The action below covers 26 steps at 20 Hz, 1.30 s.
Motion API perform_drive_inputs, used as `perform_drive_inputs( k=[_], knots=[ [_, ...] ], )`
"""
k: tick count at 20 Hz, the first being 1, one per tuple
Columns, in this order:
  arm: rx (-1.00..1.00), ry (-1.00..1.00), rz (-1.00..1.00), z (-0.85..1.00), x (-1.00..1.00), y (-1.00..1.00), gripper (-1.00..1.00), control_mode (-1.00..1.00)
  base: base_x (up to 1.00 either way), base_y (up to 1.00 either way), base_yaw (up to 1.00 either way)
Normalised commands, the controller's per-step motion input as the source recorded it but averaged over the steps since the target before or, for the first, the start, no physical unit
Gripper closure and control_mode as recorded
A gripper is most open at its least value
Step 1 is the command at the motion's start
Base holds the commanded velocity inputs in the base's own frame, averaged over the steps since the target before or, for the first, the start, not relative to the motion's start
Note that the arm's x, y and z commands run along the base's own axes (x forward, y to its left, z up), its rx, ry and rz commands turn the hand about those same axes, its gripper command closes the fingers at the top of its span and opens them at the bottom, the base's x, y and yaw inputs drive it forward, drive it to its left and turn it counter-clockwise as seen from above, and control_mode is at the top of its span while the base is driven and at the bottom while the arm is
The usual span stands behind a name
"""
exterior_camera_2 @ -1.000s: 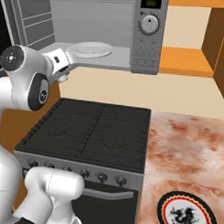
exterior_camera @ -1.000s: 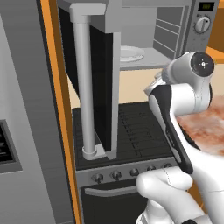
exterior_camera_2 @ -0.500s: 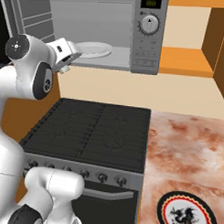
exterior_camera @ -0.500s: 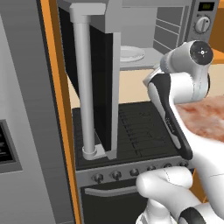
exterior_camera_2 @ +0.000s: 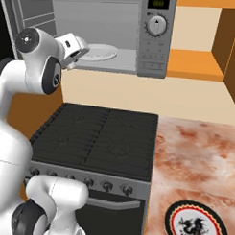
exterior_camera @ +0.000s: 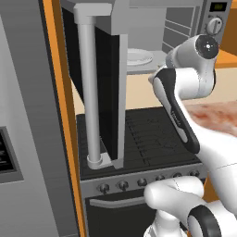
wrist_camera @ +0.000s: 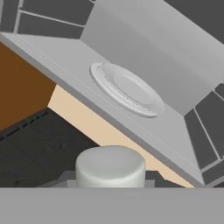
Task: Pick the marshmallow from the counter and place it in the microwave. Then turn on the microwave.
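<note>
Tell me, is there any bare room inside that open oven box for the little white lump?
Yes. The white plate on the microwave floor is bare, with grey floor free around it. The doorway is open; the door swings left. The marshmallow sits in the gripper, just outside, above the stovetop.

The microwave (exterior_camera_2: 117, 38) looks like matt grey metal, its door (exterior_camera: 109, 88) is dark glossy glass. The marshmallow (wrist_camera: 110, 166) is smooth and matt. The desk (exterior_camera_2: 194, 160) looks like mottled polished stone.
</note>
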Motion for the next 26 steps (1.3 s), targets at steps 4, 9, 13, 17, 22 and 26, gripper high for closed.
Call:
perform_drive_inputs(
  k=[4,9,13,17,22,26],
  knots=[
    [0.0,0.0,0.0,0.03,0.27,0.0,1.0,-1.0,0.0,0.0,0.0],
    [0.0,0.0,0.0,0.03,0.25,0.0,1.0,-1.0,0.0,0.0,0.0],
    [0.0,0.01,0.0,0.0,0.29,0.0,1.0,-1.0,0.0,0.0,0.0],
    [0.0,0.02,0.0,0.0,0.33,0.02,1.0,-1.0,0.0,0.0,0.0],
    [0.0,0.01,0.0,0.0,0.31,0.04,1.0,-1.0,0.0,0.0,0.0],
    [0.0,0.01,0.0,0.06,0.25,0.05,1.0,-1.0,0.0,0.0,0.0]
  ],
)
